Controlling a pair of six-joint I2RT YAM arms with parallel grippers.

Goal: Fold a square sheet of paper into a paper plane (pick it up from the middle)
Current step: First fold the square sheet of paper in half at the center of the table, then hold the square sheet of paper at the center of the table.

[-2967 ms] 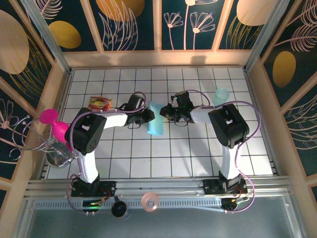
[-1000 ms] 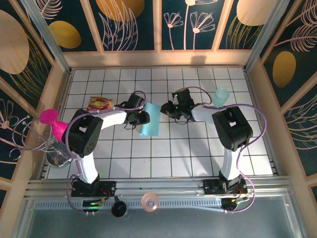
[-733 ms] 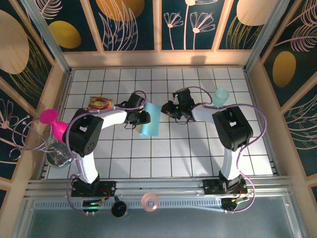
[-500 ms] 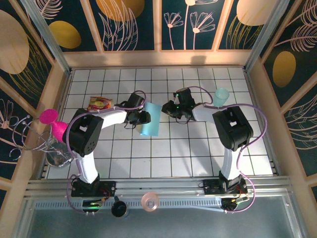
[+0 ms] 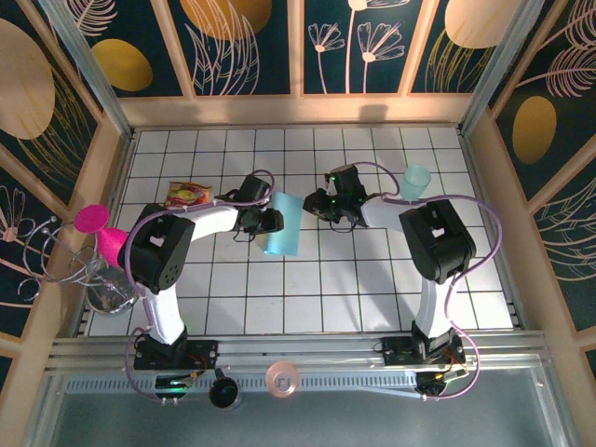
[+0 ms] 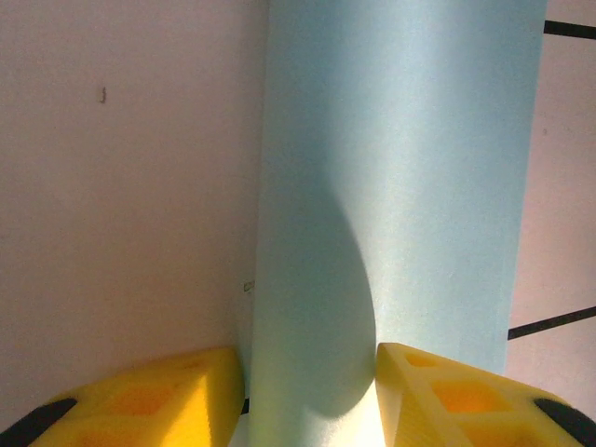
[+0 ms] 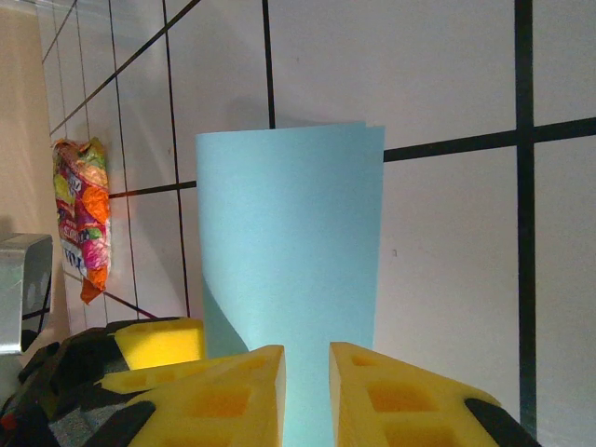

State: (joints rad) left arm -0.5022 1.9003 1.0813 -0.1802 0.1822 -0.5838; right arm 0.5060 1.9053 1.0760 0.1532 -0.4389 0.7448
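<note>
The left hand (image 6: 312,363) is part open over the thin light-blue folded paper sheet (image 6: 391,168), likely to hold its crease. The right hand (image 7: 306,363), nearly closed, hovers near its edge.

I am holding my part-open left gripper over the square sheet of paper (image 6: 400,168). The paper is lying as a light-blue band between my yellow fingers (image 6: 158,396) and reaching past the right one. White table (image 6: 130,186) is lying left of the paper, and dark tile lines (image 6: 554,321) are crossing right of it.
</note>
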